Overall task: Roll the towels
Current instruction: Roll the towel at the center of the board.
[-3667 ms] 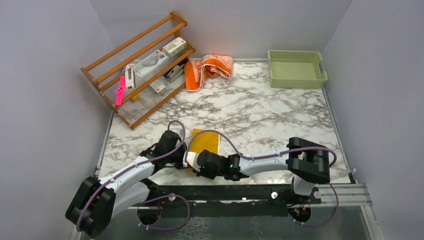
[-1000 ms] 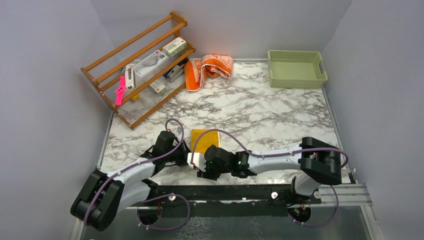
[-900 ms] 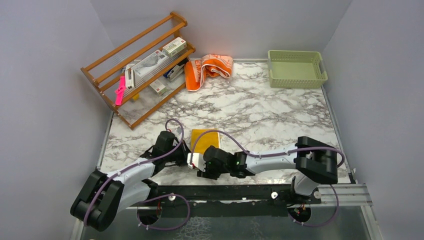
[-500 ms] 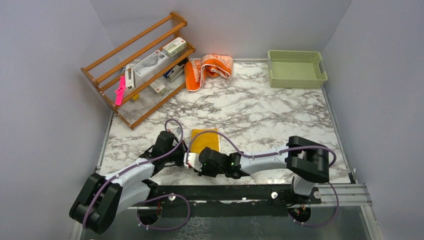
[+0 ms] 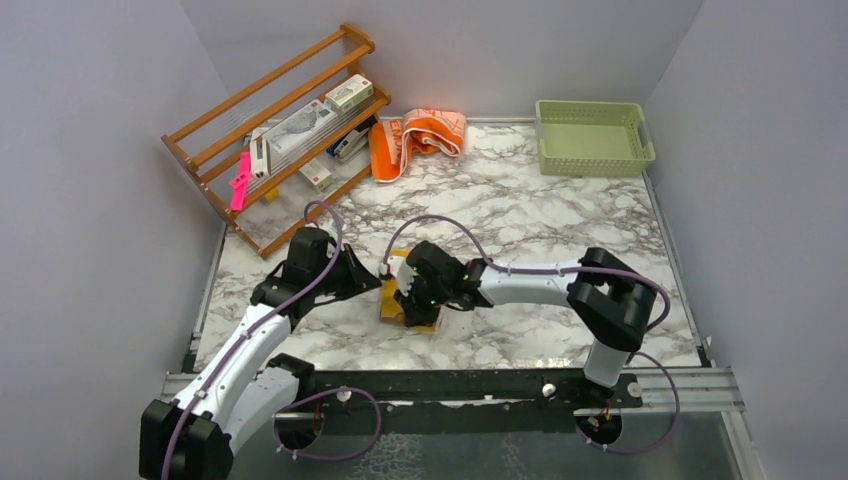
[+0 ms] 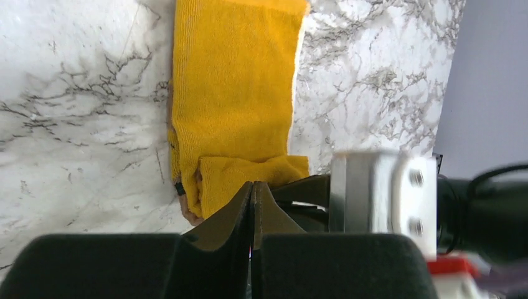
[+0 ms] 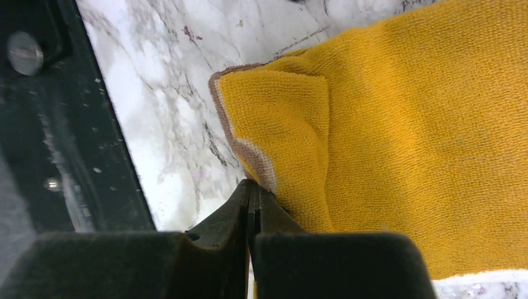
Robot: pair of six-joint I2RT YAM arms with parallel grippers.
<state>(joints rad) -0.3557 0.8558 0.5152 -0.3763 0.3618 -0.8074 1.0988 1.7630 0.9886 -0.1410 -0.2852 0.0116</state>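
- A marble-patterned table (image 5: 560,230) is seen from above, with both arms bolted at its near edge.
- A slatted wooden rack (image 5: 275,130) is leaned at the far left corner, and boxes and a pink item are stored on it.
- A pale green basket (image 5: 594,160) is set at the far right corner, well apart from everything else.
- An orange and peach towel (image 5: 418,138) is left crumpled against the back wall, just beside the rack.
- A mustard-yellow towel (image 6: 230,93) is laid flat on the near middle of the table, between the two claws; its near corner is folded back on itself.
- The left claw (image 6: 252,187) is pressed together, its tip held in the air well above the table. No cloth is caught in it.
- The right claw (image 7: 251,187) is also pressed together, its tip placed on the brown hem of the folded corner. Whether that hem is pinched cannot be told.
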